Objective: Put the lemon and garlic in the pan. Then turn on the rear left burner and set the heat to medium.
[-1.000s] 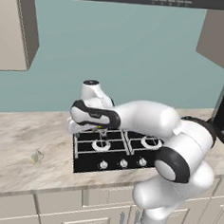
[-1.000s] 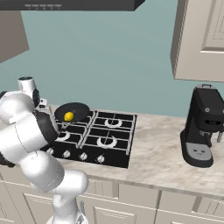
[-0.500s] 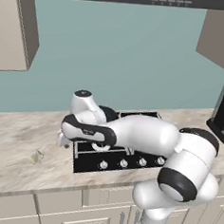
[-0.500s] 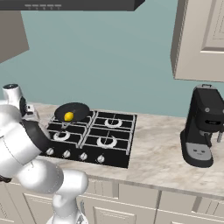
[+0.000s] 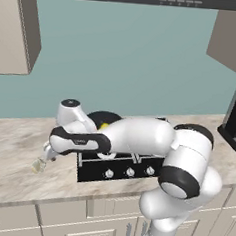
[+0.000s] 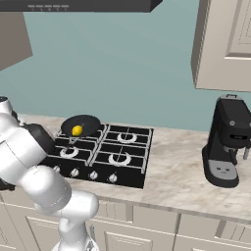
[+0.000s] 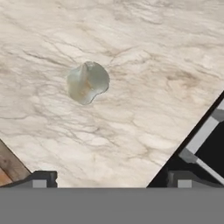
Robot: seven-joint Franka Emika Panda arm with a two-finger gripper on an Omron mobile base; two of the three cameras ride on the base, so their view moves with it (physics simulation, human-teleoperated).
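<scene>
The black pan (image 6: 83, 123) sits on the rear left burner (image 6: 102, 131) of the cooktop, and the yellow lemon (image 6: 77, 130) lies inside it. From the left base, the pan (image 5: 99, 118) and lemon (image 5: 104, 125) peek out behind my arm. The pale garlic (image 7: 87, 82) lies alone on the marble counter, left of the cooktop. My gripper (image 5: 44, 159) hangs just above the garlic (image 5: 37, 165), reaching down and left. In the hand view the gripper (image 7: 111, 180) is open and holds nothing, with the bulb ahead of the fingertips and apart from them.
The black cooktop (image 6: 128, 156) has a row of knobs (image 6: 93, 175) along its front; its corner (image 7: 209, 151) shows to the right in the hand view. A black coffee machine (image 6: 227, 142) stands at the counter's right. The counter's front edge lies close to the garlic.
My arm has swung left from over the cooktop to the counter above the garlic. The gripper stayed open. The lemon and the pan have not moved.
</scene>
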